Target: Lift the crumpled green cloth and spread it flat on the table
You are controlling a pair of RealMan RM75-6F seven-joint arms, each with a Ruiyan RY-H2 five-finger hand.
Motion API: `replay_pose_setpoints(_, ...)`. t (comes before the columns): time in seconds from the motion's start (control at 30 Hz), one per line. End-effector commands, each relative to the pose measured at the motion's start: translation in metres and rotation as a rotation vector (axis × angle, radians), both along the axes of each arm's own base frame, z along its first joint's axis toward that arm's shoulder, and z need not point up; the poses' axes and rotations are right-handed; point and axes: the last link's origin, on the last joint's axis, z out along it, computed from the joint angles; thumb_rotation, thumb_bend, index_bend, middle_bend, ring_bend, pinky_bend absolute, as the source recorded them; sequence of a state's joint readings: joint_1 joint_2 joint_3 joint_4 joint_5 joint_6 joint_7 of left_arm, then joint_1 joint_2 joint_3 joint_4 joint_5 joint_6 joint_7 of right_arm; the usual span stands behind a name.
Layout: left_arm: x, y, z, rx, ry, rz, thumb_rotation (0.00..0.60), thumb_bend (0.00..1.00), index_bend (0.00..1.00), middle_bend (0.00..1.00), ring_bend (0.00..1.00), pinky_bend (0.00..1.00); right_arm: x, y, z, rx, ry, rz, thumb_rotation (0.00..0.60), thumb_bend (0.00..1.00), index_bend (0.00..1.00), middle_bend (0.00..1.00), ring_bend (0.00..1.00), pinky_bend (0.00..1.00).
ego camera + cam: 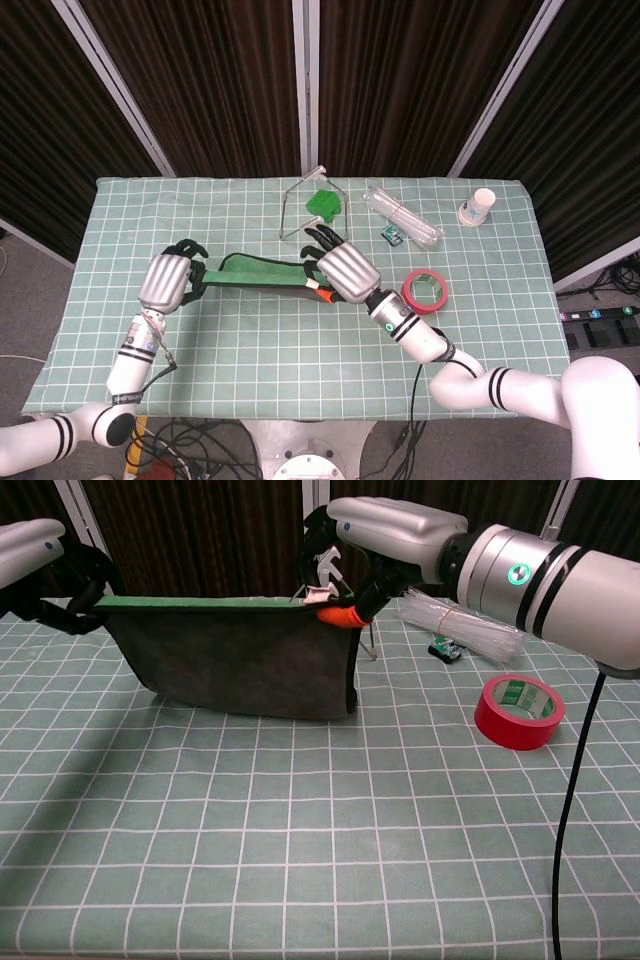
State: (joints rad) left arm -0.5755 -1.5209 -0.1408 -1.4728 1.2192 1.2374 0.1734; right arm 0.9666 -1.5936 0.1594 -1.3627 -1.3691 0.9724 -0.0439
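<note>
The green cloth (240, 660) hangs as a taut sheet between my two hands, its green top edge (258, 274) level and its dark grey face toward the chest camera. My left hand (167, 281) grips the cloth's left top corner, and shows at the upper left of the chest view as the left hand (45, 560). My right hand (346, 271) pinches the right top corner beside an orange tab (340, 615); the chest view also shows the right hand (385, 530). The cloth's lower edge sits low, at or just above the checked table (300, 830).
Behind the cloth lie a green clip on a wire stand (322, 204), a bundle of clear plastic tubes (402, 214), a small green chip (393, 235) and a paper cup (478, 207). A red tape roll (518, 712) lies right of the cloth.
</note>
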Motion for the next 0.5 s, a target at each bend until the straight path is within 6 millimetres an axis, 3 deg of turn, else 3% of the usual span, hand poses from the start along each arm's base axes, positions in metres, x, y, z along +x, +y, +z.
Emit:
replay_pose_setpoints(0.03, -0.001, -0.011, -0.003, -0.034, 0.034, -0.019, 0.6, 0.47, 0.73, 0.39, 0.22, 0.33, -0.009, 0.009, -0.002, 0.027, 0.027, 0.016, 0.6, 0.64, 0.74, 0.29, 0.02, 0.0)
replay_pose_setpoints(0.5, -0.006, -0.043, -0.034, -0.213, 0.208, -0.089, 0.6, 0.42, 0.68, 0.38, 0.22, 0.33, -0.028, 0.041, -0.021, 0.064, 0.144, 0.147, 0.6, 0.64, 0.75, 0.29, 0.0, 0.0)
